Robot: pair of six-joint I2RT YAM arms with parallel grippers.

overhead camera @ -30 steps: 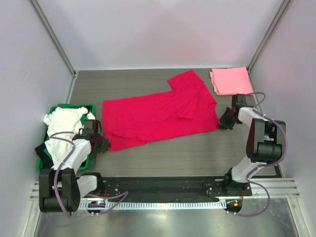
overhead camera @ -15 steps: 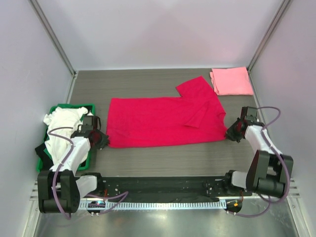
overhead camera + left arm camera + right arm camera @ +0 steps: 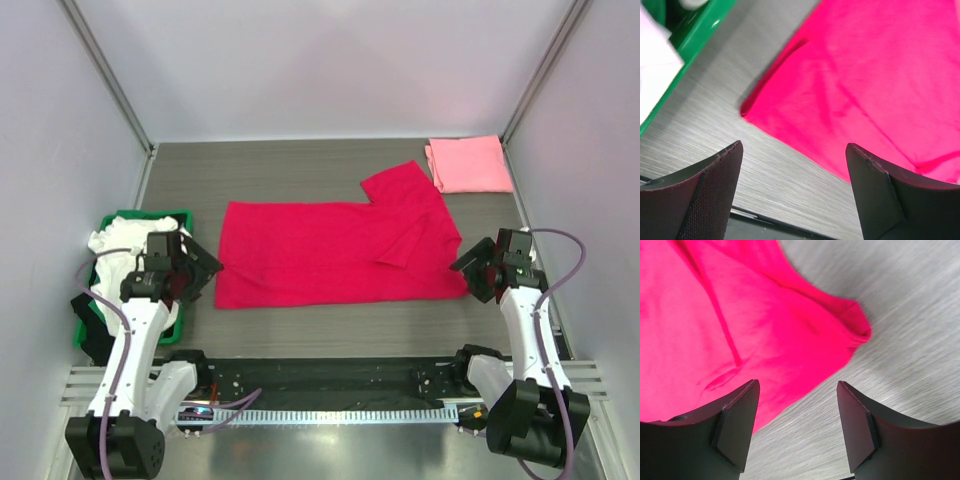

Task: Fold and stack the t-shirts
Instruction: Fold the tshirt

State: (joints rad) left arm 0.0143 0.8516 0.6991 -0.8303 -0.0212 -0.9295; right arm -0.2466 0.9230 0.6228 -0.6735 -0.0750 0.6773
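Note:
The crimson-red t-shirt (image 3: 335,252) lies spread flat across the middle of the table, one sleeve folded over near its right end. Its left corner (image 3: 747,111) shows in the left wrist view and its right corner (image 3: 857,330) in the right wrist view. My left gripper (image 3: 205,268) hangs open just off the shirt's left edge, nothing between its fingers (image 3: 705,192). My right gripper (image 3: 467,268) is open too, beside the shirt's lower right corner, also holding nothing. A folded light pink t-shirt (image 3: 468,163) rests at the back right. A white t-shirt (image 3: 115,245) is heaped in the crate.
A green plastic crate (image 3: 120,218) stands at the left edge of the table, with a dark cloth (image 3: 90,325) at its near end. Grey walls close in the table at the back and on both sides. A black rail (image 3: 330,378) runs along the near edge.
Both grippers pulled the red shirt out flat toward the near side, then opened and let go of its corners. Both arms have lifted, and the right one has drawn back slightly.

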